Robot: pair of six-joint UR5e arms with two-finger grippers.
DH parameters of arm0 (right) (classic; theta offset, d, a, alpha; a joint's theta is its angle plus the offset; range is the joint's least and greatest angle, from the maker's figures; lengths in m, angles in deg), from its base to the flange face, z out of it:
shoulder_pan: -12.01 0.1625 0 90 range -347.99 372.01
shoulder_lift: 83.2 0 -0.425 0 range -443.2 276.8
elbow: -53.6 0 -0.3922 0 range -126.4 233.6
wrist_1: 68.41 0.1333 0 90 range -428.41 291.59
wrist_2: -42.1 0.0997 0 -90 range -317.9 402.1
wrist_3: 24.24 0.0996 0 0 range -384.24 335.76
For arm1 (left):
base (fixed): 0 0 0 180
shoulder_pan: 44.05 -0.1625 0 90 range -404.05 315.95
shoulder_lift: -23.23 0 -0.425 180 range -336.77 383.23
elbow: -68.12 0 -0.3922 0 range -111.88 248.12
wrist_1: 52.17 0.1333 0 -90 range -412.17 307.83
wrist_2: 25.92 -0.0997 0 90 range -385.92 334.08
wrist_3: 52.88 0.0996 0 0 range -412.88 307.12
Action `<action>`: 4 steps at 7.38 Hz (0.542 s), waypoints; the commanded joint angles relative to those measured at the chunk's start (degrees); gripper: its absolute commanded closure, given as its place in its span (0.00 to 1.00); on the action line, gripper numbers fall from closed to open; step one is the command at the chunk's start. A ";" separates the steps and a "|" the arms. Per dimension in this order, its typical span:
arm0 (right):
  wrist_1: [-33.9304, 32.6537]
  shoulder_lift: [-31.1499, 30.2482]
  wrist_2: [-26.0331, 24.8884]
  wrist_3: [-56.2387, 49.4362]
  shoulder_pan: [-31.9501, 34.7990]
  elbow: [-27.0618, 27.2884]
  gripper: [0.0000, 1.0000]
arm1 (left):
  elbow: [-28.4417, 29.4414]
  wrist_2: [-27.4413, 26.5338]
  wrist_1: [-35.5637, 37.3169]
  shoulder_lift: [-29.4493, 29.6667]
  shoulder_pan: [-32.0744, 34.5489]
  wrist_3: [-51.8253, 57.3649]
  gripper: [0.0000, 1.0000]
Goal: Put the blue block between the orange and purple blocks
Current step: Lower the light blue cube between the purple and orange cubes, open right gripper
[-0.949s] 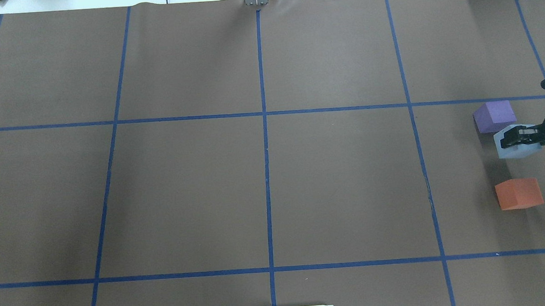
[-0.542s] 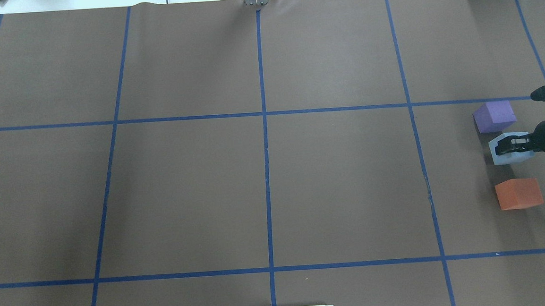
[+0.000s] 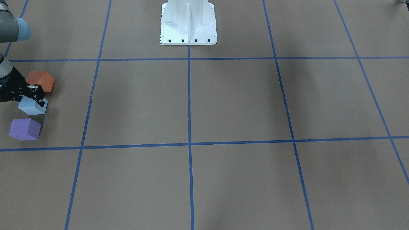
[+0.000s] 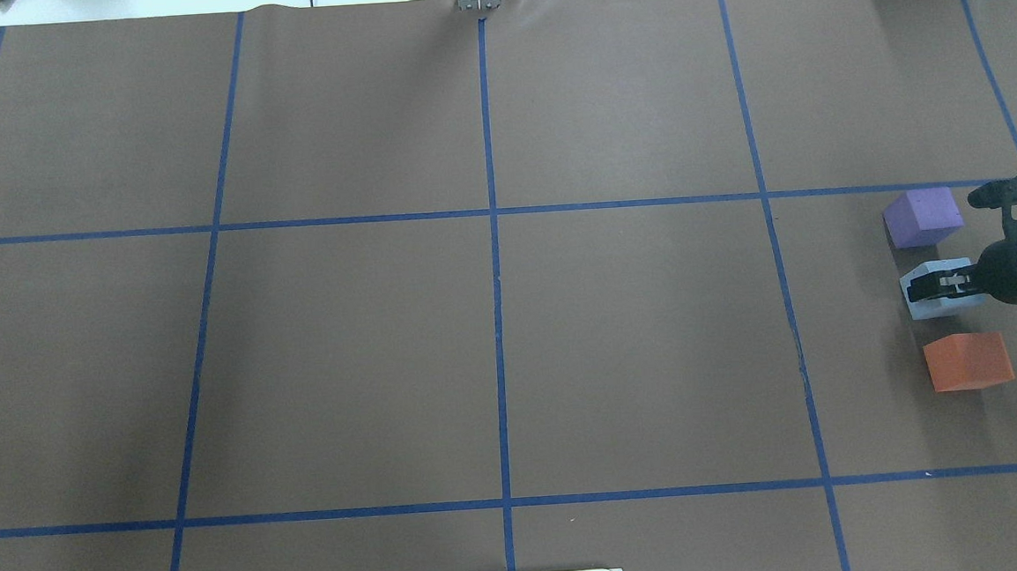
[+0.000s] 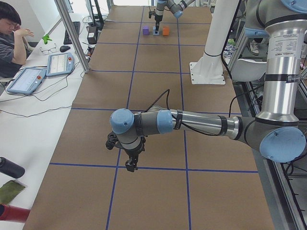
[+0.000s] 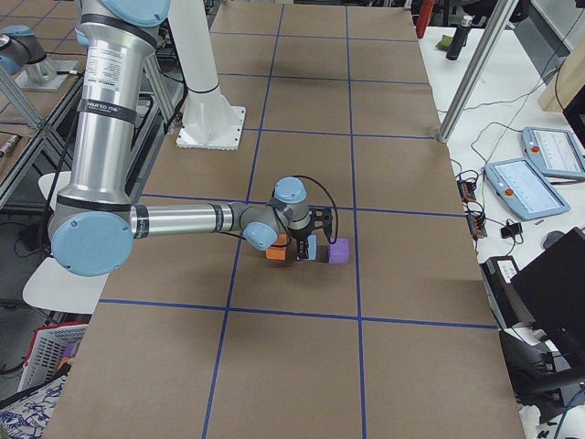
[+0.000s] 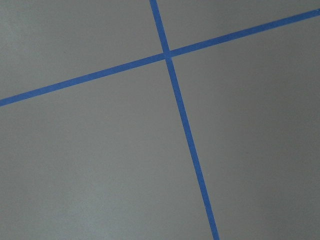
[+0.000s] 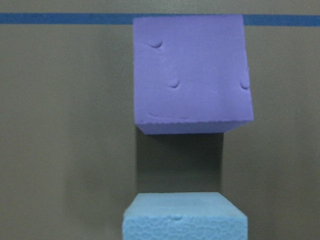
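My right gripper [image 4: 937, 284] is opening to let go of the light blue block [image 4: 934, 306] low, at or just above the table, at the far right. The purple block [image 4: 922, 216] lies just beyond it and the orange block [image 4: 968, 361] just nearer to the robot, with gaps on both sides. In the front-facing view the same row shows as the orange block [image 3: 41, 80], the blue block [image 3: 30, 108] and the purple block [image 3: 25, 129]. The right wrist view shows the blue block [image 8: 185, 217] below the purple block [image 8: 192, 70]. My left gripper [image 5: 130, 165] hangs over bare table far away; it is open.
Brown paper with a blue tape grid [image 4: 491, 211] covers the table. The robot's white base plate [image 3: 188, 22] stands at the near middle edge. A person sits beside tablets [image 5: 29, 79] on the side table at the left.
My right gripper has lowered the blue block into the gap between the purple and orange blocks. It looks lower than before.
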 commanded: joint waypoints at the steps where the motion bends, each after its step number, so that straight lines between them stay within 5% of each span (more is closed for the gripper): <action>1: -1.63 -0.64 4.70 -1.90 2.70 2.75 0.00 | -0.05 -0.02 0.00 0.00 0.00 0.00 0.00; 4: -8.20 -1.17 15.70 -18.12 16.04 4.33 0.00 | -0.40 -0.02 0.00 0.00 0.00 0.00 0.00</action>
